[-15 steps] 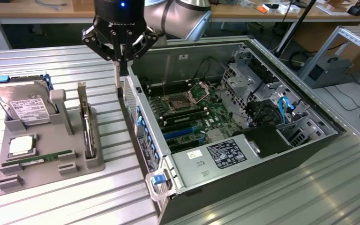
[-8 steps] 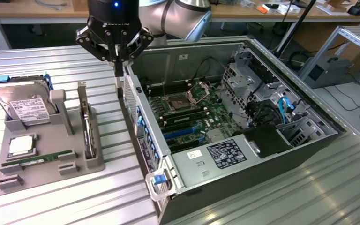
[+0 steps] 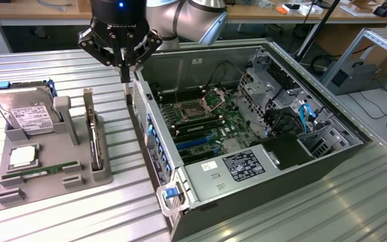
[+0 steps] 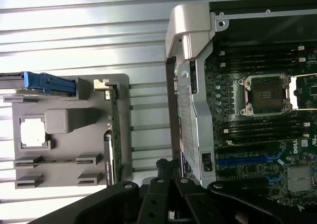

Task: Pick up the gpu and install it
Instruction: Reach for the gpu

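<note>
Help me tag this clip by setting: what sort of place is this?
Probably a robotics lab or workshop: a robot arm hangs by an open computer case lying on a ribbed metal table, with wooden workbenches carrying cables behind.

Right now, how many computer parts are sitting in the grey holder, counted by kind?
hard drive: 1
processor chip: 1
memory stick: 1
gpu: 1
Total: 4
</note>
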You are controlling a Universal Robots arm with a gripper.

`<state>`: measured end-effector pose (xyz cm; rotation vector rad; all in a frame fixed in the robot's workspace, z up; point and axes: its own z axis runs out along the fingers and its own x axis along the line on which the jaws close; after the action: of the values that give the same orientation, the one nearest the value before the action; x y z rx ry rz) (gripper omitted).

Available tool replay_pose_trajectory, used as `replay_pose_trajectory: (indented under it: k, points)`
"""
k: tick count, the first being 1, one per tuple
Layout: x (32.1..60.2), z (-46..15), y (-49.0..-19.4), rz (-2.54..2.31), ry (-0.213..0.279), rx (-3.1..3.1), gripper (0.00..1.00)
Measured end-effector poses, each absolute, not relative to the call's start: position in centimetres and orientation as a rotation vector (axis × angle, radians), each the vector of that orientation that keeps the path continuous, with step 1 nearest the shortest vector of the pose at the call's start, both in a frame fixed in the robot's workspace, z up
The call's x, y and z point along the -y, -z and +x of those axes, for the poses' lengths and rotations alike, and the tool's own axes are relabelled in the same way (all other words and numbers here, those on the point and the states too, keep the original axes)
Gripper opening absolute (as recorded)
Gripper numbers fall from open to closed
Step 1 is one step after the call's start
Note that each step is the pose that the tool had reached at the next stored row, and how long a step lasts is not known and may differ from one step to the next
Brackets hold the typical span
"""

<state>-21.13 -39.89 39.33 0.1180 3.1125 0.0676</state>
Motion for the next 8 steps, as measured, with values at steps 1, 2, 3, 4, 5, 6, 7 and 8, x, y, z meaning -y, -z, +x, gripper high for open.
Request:
replay_pose_trajectory:
  k: [1,2,3,4,5,6,7,8]
  points:
    - [39.89,-21.16,-39.33,0.118,-0.068,-3.112,0.11]
    - [39.89,-21.19,-39.33,0.118,-0.068,-3.112,0.11]
    - [39.89,-21.25,-39.33,0.118,-0.068,-3.112,0.11]
    - [39.89,-21.30,-39.33,0.118,-0.068,-3.112,0.11]
    - [39.89,-21.35,-39.33,0.118,-0.068,-3.112,0.11]
    - [39.89,-21.40,-39.33,0.118,-0.068,-3.112,0.11]
    - [39.89,-21.45,-39.33,0.118,-0.068,-3.112,0.11]
    - [39.89,-21.53,-39.33,0.118,-0.068,-3.112,0.11]
